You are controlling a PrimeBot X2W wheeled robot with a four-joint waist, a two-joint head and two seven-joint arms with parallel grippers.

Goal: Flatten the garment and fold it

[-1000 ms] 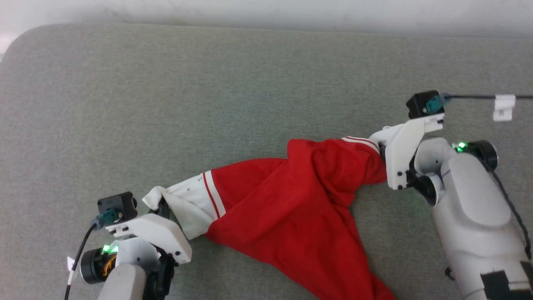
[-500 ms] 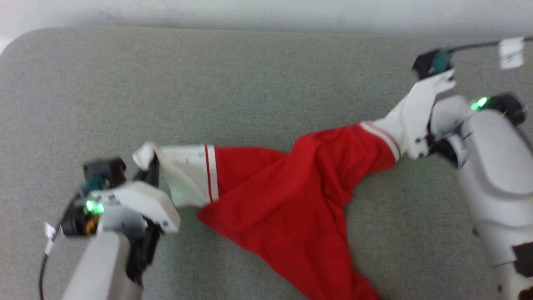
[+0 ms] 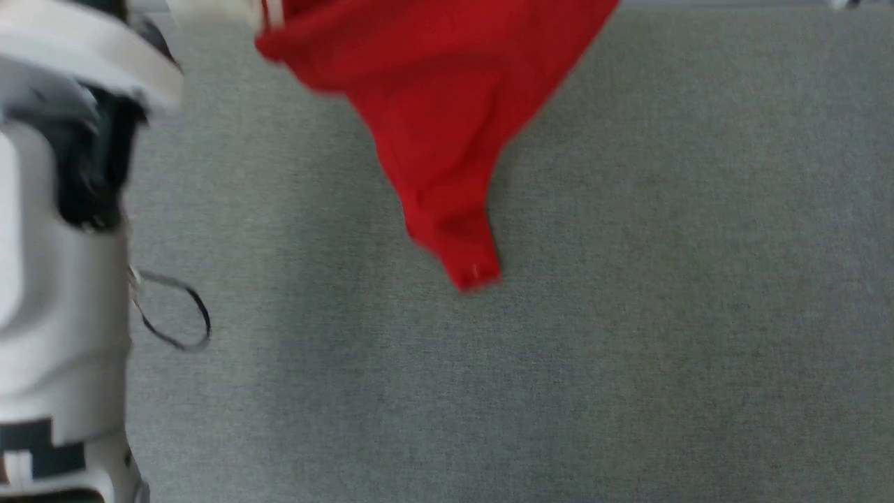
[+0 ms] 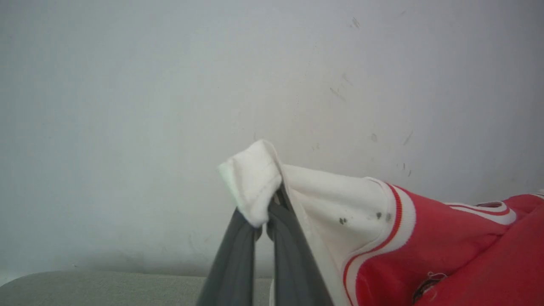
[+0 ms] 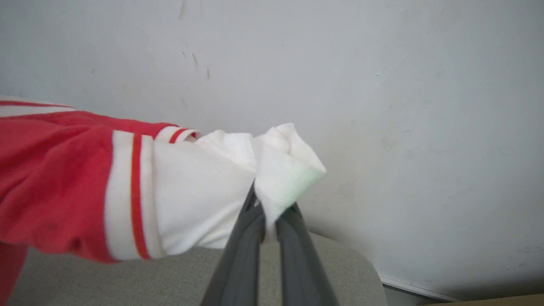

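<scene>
You saw the left hand (image 4: 264, 223) closed, its two dark grey fingers pinching a bunched end of white sleeve fabric. The right hand (image 5: 267, 214) was closed in the same way, clamped on the bunched end of the opposite white sleeve. Both sleeves belonged to the red sports jersey (image 3: 433, 105), a soft knit garment with white short sleeves edged in red stripes.

From each hand the sleeve ran inward to the red body. In the left wrist view a few small dark specks marked the white fabric near the stripe.

In both wrist views the jersey was held up above the grey fabric-covered desk (image 3: 628, 314), in front of a pale scuffed wall (image 4: 127, 106). In the head view the red body hung down to a narrow point over the middle of the desk. Blur prevented you from telling whether that point touched the surface.

The pale left forearm (image 3: 56, 279) stood at the left edge of the head view, with a thin dark cable loop (image 3: 174, 318) beside it.
</scene>
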